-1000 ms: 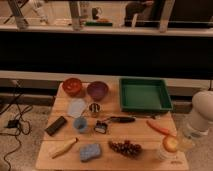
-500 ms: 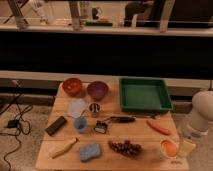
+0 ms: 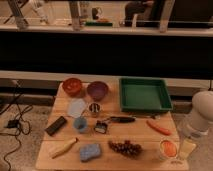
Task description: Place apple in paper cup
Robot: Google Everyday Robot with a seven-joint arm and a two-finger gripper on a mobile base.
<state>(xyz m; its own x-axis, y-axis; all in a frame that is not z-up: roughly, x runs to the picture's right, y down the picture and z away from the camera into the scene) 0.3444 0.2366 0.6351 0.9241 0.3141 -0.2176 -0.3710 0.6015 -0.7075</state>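
At the table's [image 3: 112, 162] near right corner we see the apple [image 3: 168, 148], round and red-orange, sitting inside the pale paper cup [image 3: 167, 155]. The gripper [image 3: 187, 148] stands just beside it at the right edge under a smooth white arm [image 3: 201, 119]; we cannot tell how its jaws stand. Along the near edge lie knobbly dark grapes [image 3: 125, 147] and a soft blue sponge [image 3: 90, 151]. Mid-table sit a slim orange carrot [image 3: 158, 127], a blue cup [image 3: 80, 123] and a shiny metal cup [image 3: 94, 109]. Far right rests a square green tray [image 3: 144, 94]; far left, two round bowls [image 3: 86, 88].
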